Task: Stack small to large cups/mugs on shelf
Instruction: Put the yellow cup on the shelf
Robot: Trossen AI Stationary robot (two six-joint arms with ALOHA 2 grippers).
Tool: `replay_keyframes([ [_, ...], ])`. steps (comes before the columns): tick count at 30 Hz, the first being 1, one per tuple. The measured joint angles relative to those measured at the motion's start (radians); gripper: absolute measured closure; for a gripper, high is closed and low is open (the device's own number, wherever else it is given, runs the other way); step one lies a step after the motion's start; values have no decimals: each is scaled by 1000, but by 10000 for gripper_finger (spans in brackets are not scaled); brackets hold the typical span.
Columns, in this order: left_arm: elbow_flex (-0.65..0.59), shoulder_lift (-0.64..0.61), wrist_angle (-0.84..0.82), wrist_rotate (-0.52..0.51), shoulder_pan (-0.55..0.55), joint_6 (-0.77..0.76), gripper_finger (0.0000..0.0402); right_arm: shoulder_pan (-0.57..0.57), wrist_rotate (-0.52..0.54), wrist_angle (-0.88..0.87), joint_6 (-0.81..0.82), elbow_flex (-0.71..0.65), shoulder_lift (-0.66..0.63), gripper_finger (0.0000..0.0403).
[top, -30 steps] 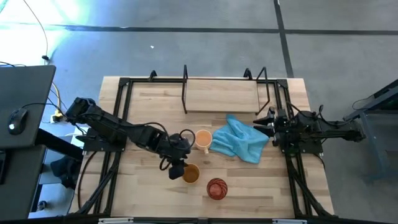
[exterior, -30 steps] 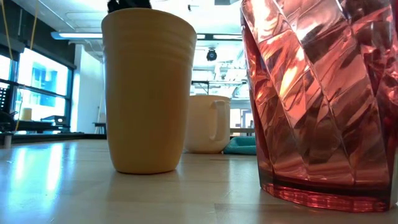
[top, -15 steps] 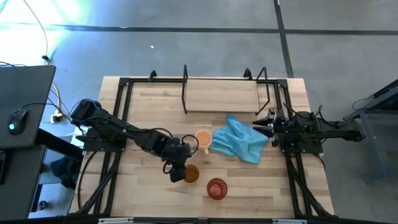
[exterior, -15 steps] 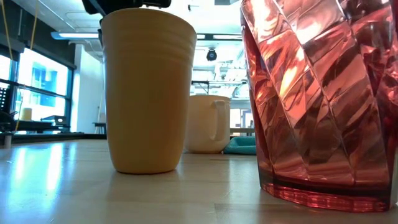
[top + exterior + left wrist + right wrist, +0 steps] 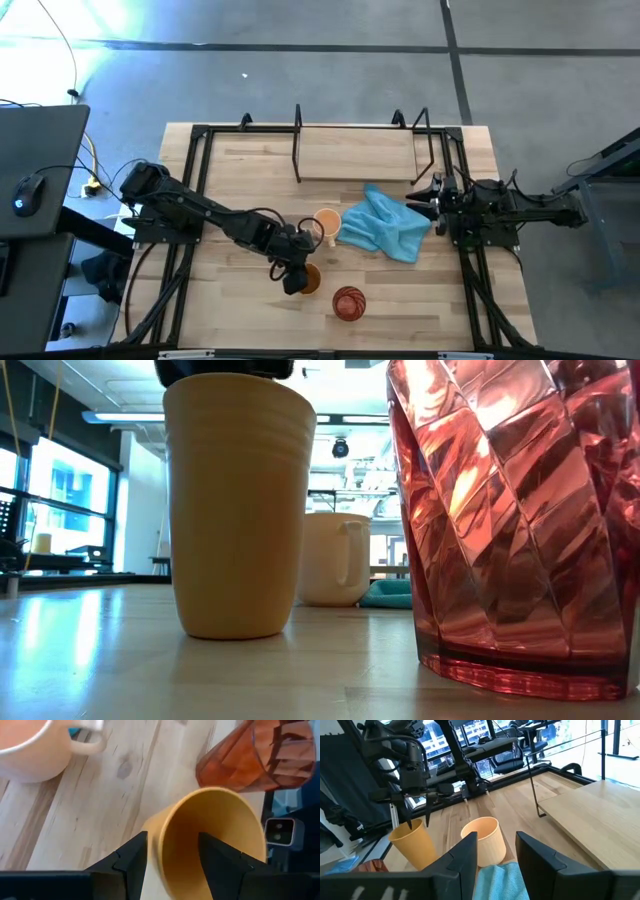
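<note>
- Mustard-yellow cup stands upright, mouth up, at the table's six o'clock.
- Left gripper is spread open, straddling its rim, gripping nothing.
- Right gripper is open, empty, at three o'clock.

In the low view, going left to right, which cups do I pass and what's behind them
Mustard-yellow cup → light orange mug standing farther back, handle on its right → a strip of blue cloth behind → red patterned cup, nearest the camera.
</note>
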Motion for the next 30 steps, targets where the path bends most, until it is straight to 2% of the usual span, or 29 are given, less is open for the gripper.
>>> replay_keyframes([
  [5,-1,8,-3,-20,0,-8,260,0,0,0,0,0,2,277],
  [13,-2,8,-2,-78,0,-15,389,0,0,-7,3,0,6,277],
  [22,41,8,-29,-124,2,14,395,0,9,-8,1,0,6,277],
  [30,217,8,-255,-145,95,106,399,0,10,-8,1,0,6,277],
])
